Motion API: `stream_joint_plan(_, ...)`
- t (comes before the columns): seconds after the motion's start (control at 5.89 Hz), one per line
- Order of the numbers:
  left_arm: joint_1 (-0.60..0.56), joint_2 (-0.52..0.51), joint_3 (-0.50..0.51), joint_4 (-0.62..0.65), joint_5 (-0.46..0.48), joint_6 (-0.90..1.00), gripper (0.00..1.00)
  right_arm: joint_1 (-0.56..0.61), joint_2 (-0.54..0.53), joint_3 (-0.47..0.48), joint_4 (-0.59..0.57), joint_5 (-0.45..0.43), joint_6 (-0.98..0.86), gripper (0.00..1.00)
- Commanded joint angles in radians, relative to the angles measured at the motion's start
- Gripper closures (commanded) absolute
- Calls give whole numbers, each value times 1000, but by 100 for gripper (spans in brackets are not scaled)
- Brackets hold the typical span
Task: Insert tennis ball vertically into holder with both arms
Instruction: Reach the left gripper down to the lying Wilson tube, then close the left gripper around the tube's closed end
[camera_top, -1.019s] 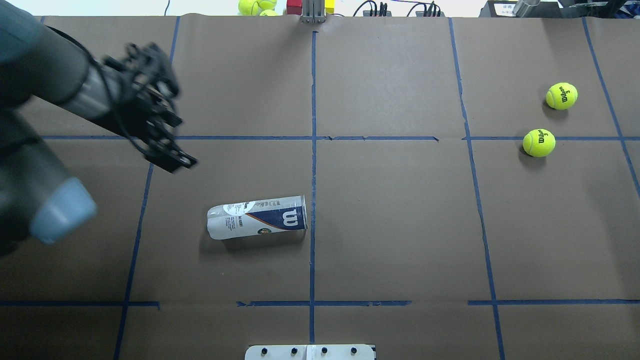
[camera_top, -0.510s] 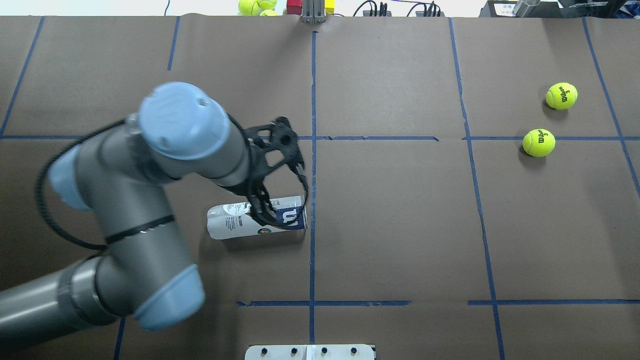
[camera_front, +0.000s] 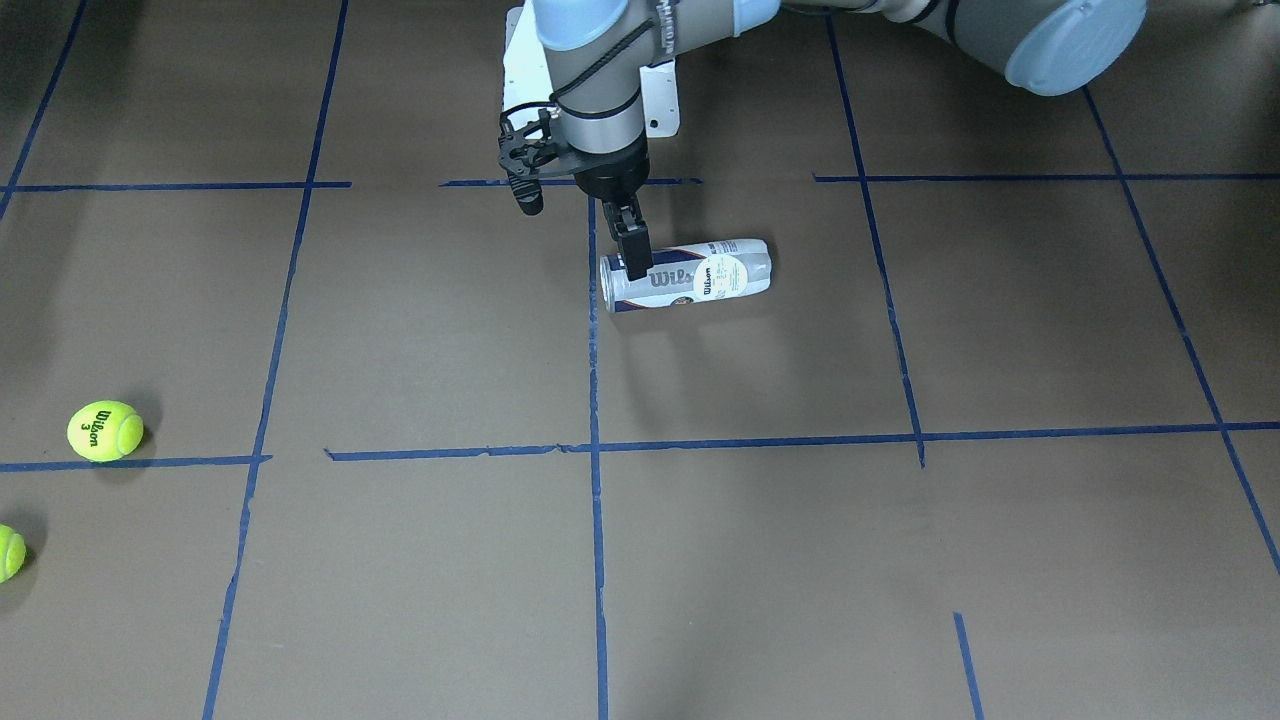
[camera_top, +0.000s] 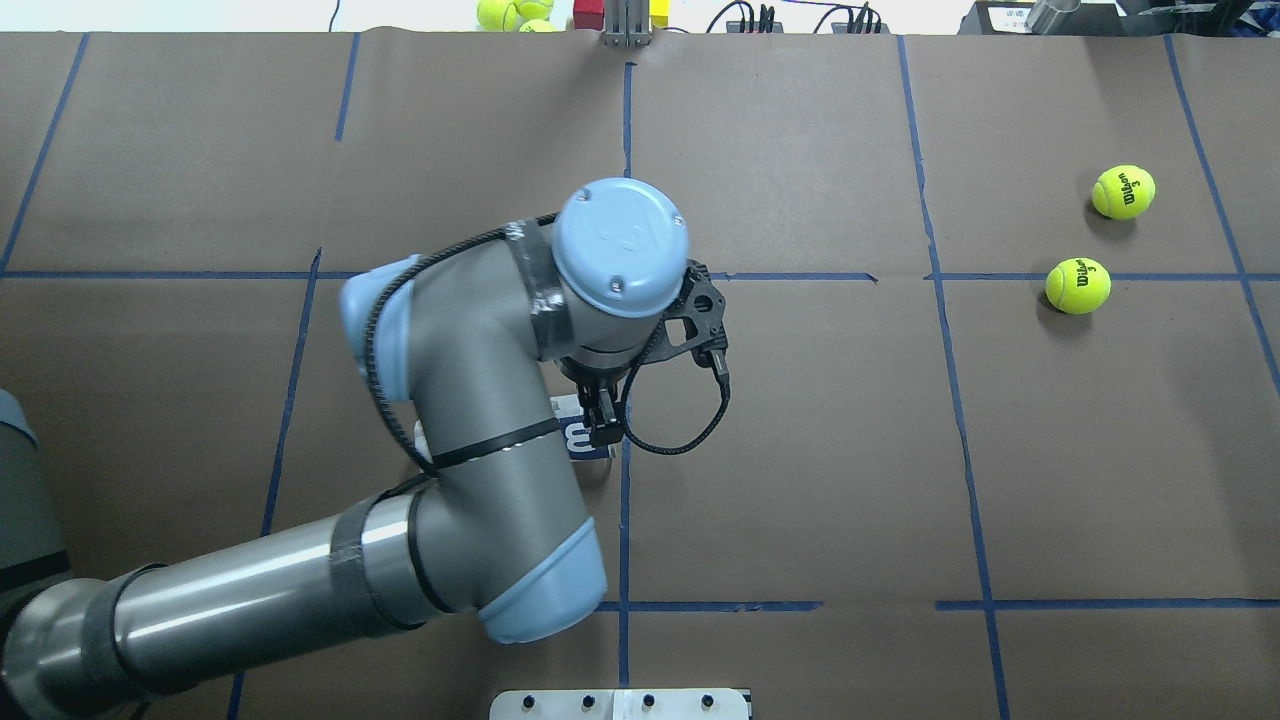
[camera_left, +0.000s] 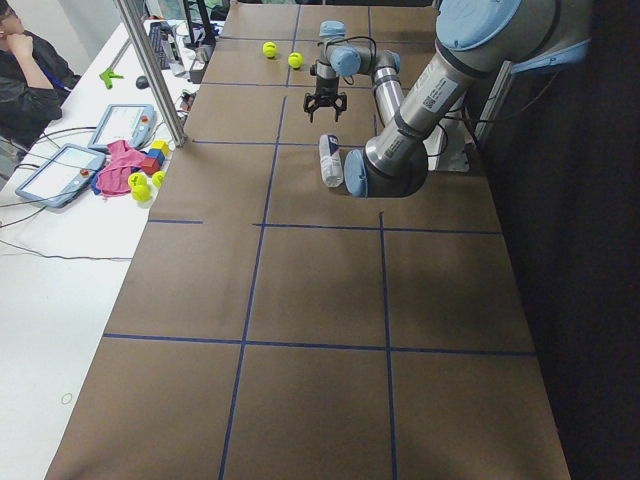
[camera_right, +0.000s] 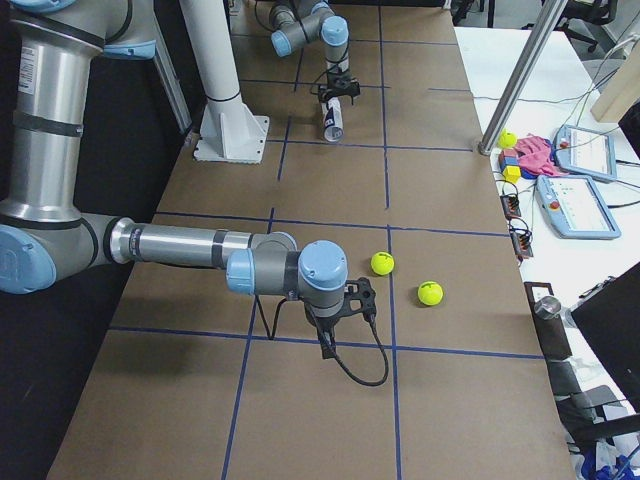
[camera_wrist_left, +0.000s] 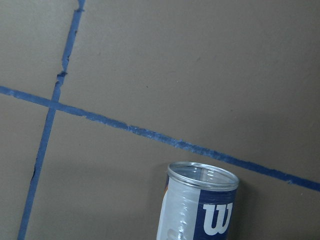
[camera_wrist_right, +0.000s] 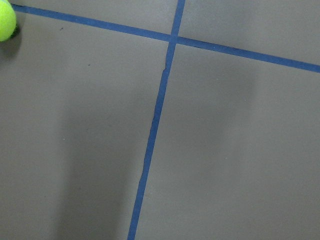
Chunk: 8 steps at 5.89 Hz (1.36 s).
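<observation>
A long table covered in brown paper (camera_top: 800, 450) and gridded with blue tape lines (camera_top: 625, 520) fills every view. The grey tubular left arm with light-blue joint caps (camera_top: 480, 400) reaches in from the robot's left to the table's middle. In the overhead view its elbow and wrist hide most of the holder, leaving only the navy end with the white "W".

The grey right arm (camera_right: 190, 247) shows only in the side view from the robot's right, stretched low over the right end of the table. Its black right gripper (camera_right: 325, 348) points down at bare paper, and I cannot tell how its jaws stand.

A white metal pedestal base (camera_right: 232, 135) is bolted at the robot's edge of the table.

The clear plastic Wilson tennis-ball can with navy-and-white label (camera_front: 690, 277) lies on its side near the centre, just beside a crosswise tape line. Its open mouth faces the robot's right. The black left gripper (camera_front: 634, 265) hangs over that open end with jaws spread and grasping nothing. No finger touches the can.

A black cable (camera_top: 690, 440) loops off the left wrist.

Two yellow-green Wilson tennis balls (camera_top: 1078, 285) (camera_top: 1123, 192) sit near each other, well apart from the can, on the robot's right.
</observation>
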Motion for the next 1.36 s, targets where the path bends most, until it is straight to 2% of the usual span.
stream_joint_plan(0.0,25,-51,124,39,45,49,0,0,0,0,0,-2,0,0)
stream_joint_plan(1.02,62,-42,190,22,44,54,0,0,0,0,-1,-2,0,0)
stream_joint_plan(1.19,62,-41,221,-22,44,52,0,0,0,-2,-1,-2,0,0)
